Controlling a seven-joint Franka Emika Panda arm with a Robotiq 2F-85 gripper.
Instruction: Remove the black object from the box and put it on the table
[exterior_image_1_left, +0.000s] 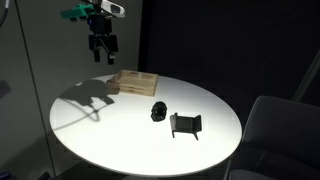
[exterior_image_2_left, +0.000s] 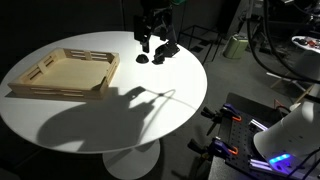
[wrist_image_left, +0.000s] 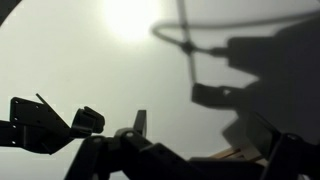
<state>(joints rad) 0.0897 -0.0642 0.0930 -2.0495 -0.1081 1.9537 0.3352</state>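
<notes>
The black object (exterior_image_1_left: 158, 111) is a small chunky lump. It rests on the round white table (exterior_image_1_left: 120, 135), in front of the pale wooden box (exterior_image_1_left: 133, 82) and apart from it. It also shows in an exterior view (exterior_image_2_left: 142, 58) and in the wrist view (wrist_image_left: 88, 120). The box (exterior_image_2_left: 65, 72) looks empty. My gripper (exterior_image_1_left: 101, 50) hangs high above the table, next to the box, open and empty. It also shows in an exterior view (exterior_image_2_left: 150, 38). In the wrist view its dark fingers (wrist_image_left: 200, 150) fill the bottom edge.
A larger black bracket-like stand (exterior_image_1_left: 185, 124) stands on the table close to the black object, and also shows in an exterior view (exterior_image_2_left: 167, 48) and the wrist view (wrist_image_left: 35, 125). A grey chair (exterior_image_1_left: 272, 130) stands beside the table. Lab gear (exterior_image_2_left: 270, 130) sits past the table's edge.
</notes>
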